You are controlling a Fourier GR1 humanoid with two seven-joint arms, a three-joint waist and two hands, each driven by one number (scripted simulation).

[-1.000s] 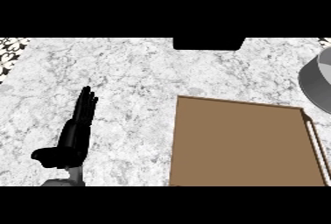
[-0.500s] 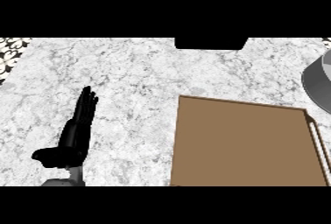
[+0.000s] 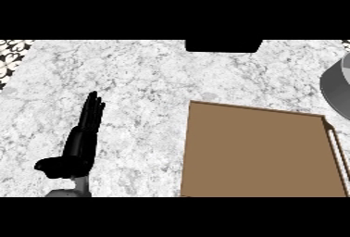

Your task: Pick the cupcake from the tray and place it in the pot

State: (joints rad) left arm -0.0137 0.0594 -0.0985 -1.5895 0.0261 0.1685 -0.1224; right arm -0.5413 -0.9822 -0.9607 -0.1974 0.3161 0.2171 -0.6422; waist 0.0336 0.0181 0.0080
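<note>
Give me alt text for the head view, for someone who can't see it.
A brown tray lies on a marble counter at lower right, with no cupcake showing on it. The grey pot is cut off by the right edge. The robot's left hand rests open at lower left, fingers straight and pointing up; the right hand is out of view.

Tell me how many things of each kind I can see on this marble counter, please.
Brown rectangular tray: 1
Grey round metal pot, cut off at the right edge: 1
Black robot hand, the left one, open and resting: 1
Black block at the far edge: 1
Cupcake: 0 in view
Total: 4
</note>
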